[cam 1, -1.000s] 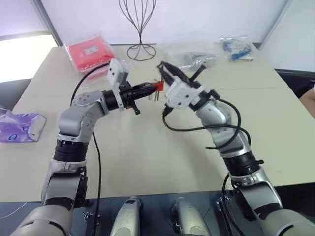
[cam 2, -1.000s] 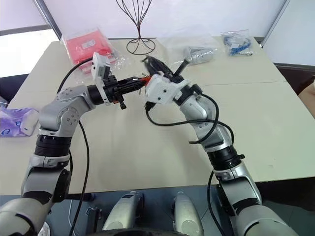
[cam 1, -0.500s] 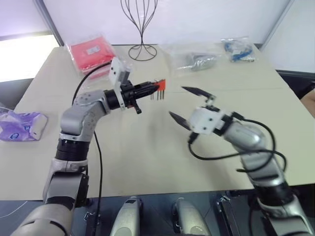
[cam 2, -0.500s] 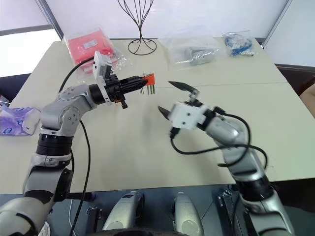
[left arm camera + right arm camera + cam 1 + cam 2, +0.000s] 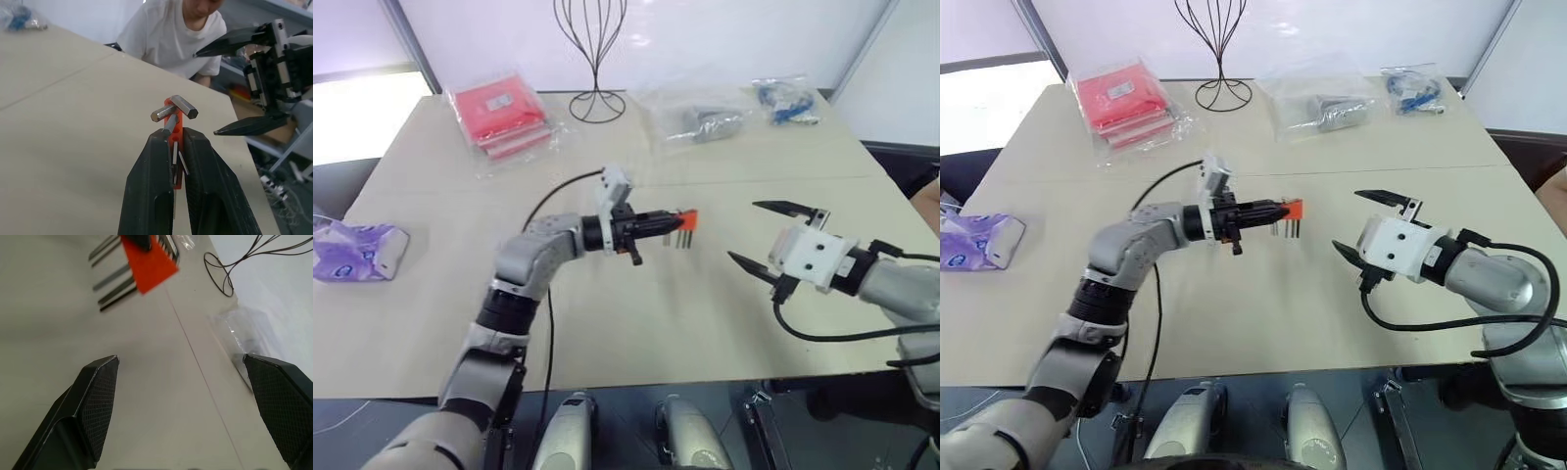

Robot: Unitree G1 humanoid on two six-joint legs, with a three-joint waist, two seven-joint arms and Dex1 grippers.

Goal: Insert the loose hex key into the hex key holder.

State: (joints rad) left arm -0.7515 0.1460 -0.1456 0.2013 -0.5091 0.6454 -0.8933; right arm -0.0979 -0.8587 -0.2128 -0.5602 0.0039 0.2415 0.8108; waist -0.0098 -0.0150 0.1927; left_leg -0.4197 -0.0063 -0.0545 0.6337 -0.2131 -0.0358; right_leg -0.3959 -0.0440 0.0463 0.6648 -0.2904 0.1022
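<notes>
The left gripper (image 5: 680, 219) clamps the hex key holder (image 5: 686, 218), keys apparently hanging; right gripper (image 5: 767, 238) gapes wide, empty, right of it.

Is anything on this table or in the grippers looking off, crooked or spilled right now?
Nothing stands out. The left gripper holds the hex key holder above the table, its keys hanging down. The right gripper is open and apart from it. The red packets and the clear bags lie flat at the far side.
</notes>
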